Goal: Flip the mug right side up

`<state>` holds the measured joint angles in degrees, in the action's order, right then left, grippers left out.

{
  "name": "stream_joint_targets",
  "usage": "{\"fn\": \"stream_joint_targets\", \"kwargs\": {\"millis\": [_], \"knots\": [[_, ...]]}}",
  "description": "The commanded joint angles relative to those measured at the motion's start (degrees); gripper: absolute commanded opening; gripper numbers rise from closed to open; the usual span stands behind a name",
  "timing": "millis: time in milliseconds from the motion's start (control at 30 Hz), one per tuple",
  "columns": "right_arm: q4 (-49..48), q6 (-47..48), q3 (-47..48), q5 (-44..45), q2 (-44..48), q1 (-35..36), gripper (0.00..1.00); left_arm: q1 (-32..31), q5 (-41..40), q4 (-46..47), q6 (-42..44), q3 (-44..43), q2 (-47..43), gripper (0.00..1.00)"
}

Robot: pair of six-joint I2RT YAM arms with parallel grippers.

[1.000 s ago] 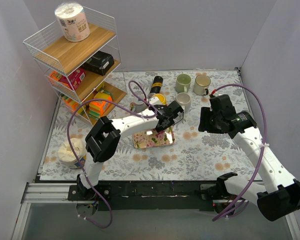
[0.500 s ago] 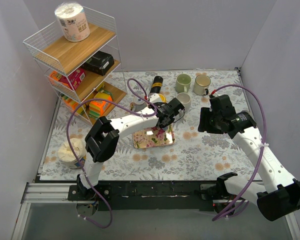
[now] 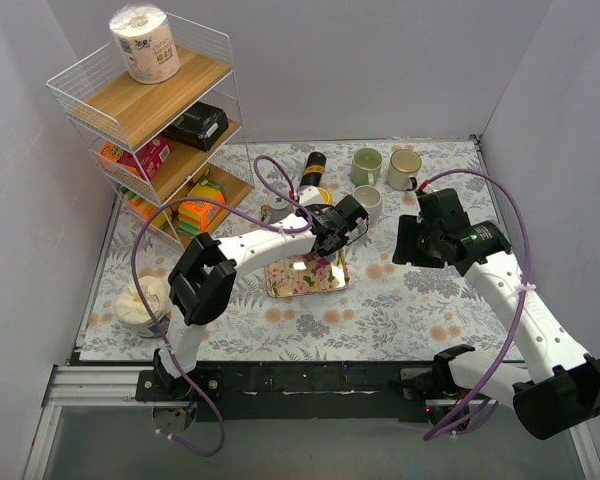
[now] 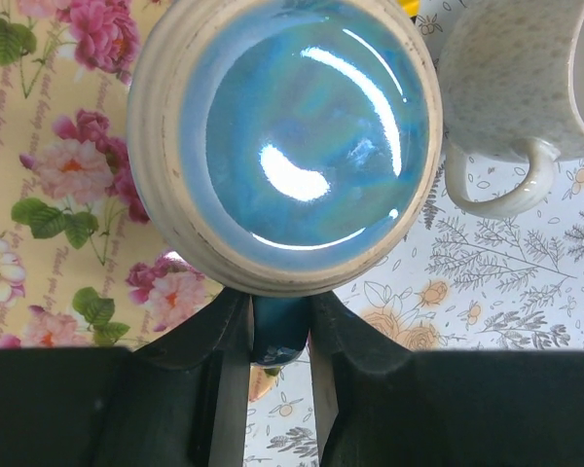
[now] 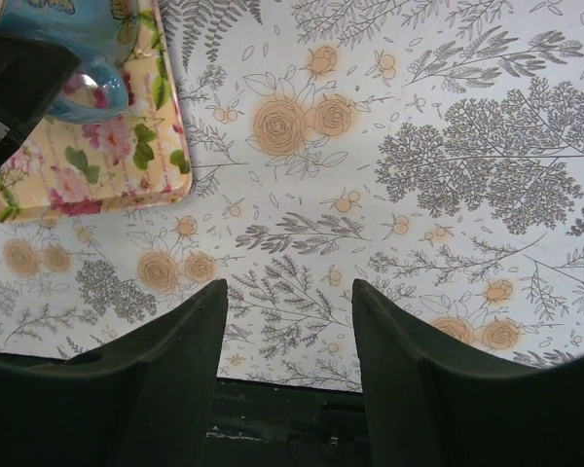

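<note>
the left gripper (image 4: 279, 326) is clamped on the blue handle of the mug (image 4: 290, 146), 1 finger (image 4: 229, 379) on each side of it. in the left wrist view the mug shows a round, glossy blue face ringed in cream; i cannot tell whether that is its mouth or its base. the mug sits over the right edge of the floral tray (image 4: 49, 185), partly over the table (image 4: 506, 292). whether it rests on the tray or hangs above it i cannot tell. a white mug (image 4: 526, 78) stands just beside it, handle toward the camera.

from the top view the left gripper (image 3: 342, 224) covers most of the mug, at the far right corner of the tray (image 3: 298, 277), with the white mug (image 3: 368, 203) close behind.

the right gripper (image 5: 287, 360) has its fingers apart with nothing between them, above bare table (image 5: 448, 175) to the right of the tray (image 5: 97, 165). its camera catches the mug (image 5: 68, 24) at the top left. in the top view the right gripper (image 3: 408, 243) is well apart from the mug.
</note>
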<state>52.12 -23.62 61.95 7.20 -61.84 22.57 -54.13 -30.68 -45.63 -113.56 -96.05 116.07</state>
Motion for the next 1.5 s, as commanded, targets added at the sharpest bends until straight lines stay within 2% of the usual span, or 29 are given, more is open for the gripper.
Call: {"fn": "stream_joint_targets", "kwargs": {"millis": [0,200,433,533,733,833,900,1033,1267,1467], "knots": [[-2.5,0.3,2.9,-4.6,0.1,-0.2,0.61,0.3,-0.8,2.3,2.4,0.6,-9.8,0.00],[-6.9,-0.6,3.8,-17.0,1.1,-0.2,0.65,0.5,3.5,7.9,3.2,6.1,-21.6,0.00],[-14.7,-5.6,4.9,-29.9,3.7,-0.2,0.79,1.0,7.5,16.6,2.7,12.2,-34.6,0.00],[-19.8,-9.9,5.5,-34.3,5.0,-0.2,0.82,1.0,7.6,18.5,2.7,13.3,-39.0,0.00],[-37.5,-21.5,3.1,-43.4,7.2,-0.2,0.87,1.3,11.8,31.5,5.9,18.9,-46.6,0.00],[-53.8,-30.9,-1.5,-46.1,8.5,-0.3,0.88,1.5,14.2,40.3,8.5,21.3,-48.8,0.00],[-56.2,-34.5,-2.5,-46.8,8.1,-0.2,0.88,1.5,15.2,41.5,10.0,20.2,-49.1,0.00],[-54.9,-34.3,-1.0,-46.9,6.9,-0.3,0.88,1.5,16.5,45.1,12.9,19.0,-49.9,0.00],[-56.8,-36.0,-0.3,-43.5,6.7,-0.2,0.88,1.5,19.9,50.6,12.7,19.2,-50.8,0.00],[-66.7,-40.6,-3.2,-41.7,6.6,-0.2,0.85,1.5,23.4,54.1,11.9,19.7,-51.2,0.00]]}}
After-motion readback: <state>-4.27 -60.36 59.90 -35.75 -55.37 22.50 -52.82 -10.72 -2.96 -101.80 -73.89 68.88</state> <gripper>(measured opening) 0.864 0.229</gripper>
